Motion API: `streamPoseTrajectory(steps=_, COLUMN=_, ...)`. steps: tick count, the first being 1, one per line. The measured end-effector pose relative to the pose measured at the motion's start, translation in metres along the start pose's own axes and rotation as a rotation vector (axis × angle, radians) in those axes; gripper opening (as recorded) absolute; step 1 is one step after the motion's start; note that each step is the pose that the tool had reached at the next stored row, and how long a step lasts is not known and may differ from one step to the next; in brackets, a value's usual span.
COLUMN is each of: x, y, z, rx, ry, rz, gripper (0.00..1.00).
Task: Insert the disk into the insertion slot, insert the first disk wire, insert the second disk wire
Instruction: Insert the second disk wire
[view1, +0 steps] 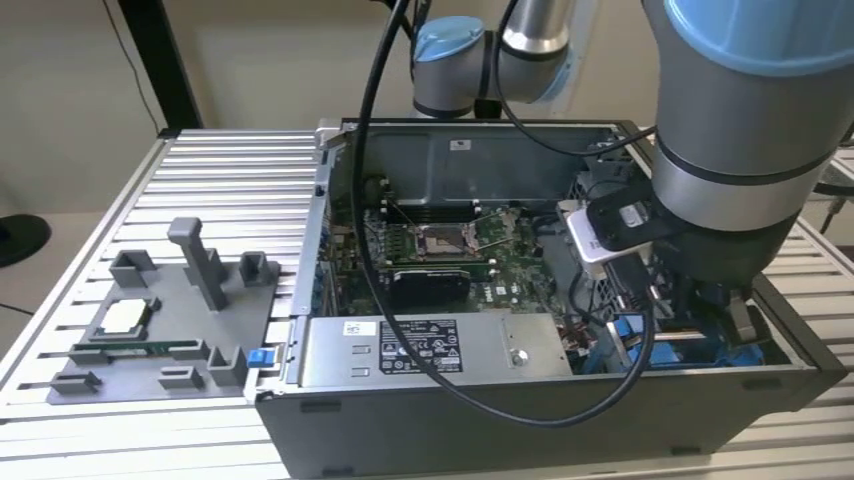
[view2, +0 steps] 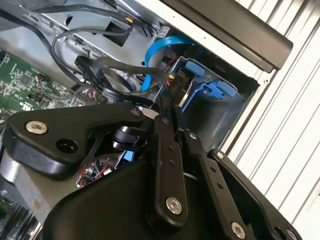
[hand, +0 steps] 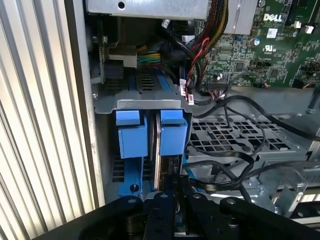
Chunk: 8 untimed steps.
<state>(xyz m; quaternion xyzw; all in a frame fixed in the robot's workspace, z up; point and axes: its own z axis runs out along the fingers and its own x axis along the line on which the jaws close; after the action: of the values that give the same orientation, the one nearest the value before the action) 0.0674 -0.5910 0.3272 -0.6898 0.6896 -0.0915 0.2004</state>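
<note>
In the first wrist view the disk (hand: 157, 150) stands edge-on in the insertion slot (hand: 107, 102), a grey metal bay, between two bright blue caddy tabs (hand: 131, 136). My gripper (hand: 172, 181) is down at the disk's near end, with its black fingers (hand: 161, 200) drawn close together. The second wrist view shows the gripper (view2: 172, 102) close to a black wire plug (view2: 173, 82) right beside the blue caddy (view2: 215, 90). A flat black wire (view2: 115, 67) runs off from that plug. In the exterior view the gripper (view1: 731, 318) is low in the case's corner at the exterior view's right.
A blue cable (view2: 159, 52) loops above the bay. Loose black cables (hand: 235, 155) lie over a perforated cage. The motherboard (view1: 441, 245) and a grey labelled power-supply box (view1: 414, 350) fill the case. A grey parts fixture (view1: 147, 330) sits on the slatted table at the exterior view's left.
</note>
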Motion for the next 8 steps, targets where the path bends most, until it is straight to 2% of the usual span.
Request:
streamPoseTrajectory(steps=4, x=0.0002, y=0.0008, z=0.0009, rx=0.0169, ry=-0.0004, rz=-0.003, gripper=0.0)
streamPoseTrajectory(steps=8, x=0.0005, y=0.0025, z=0.0025, rx=0.0201, ry=0.0002, rz=-0.004, gripper=0.0)
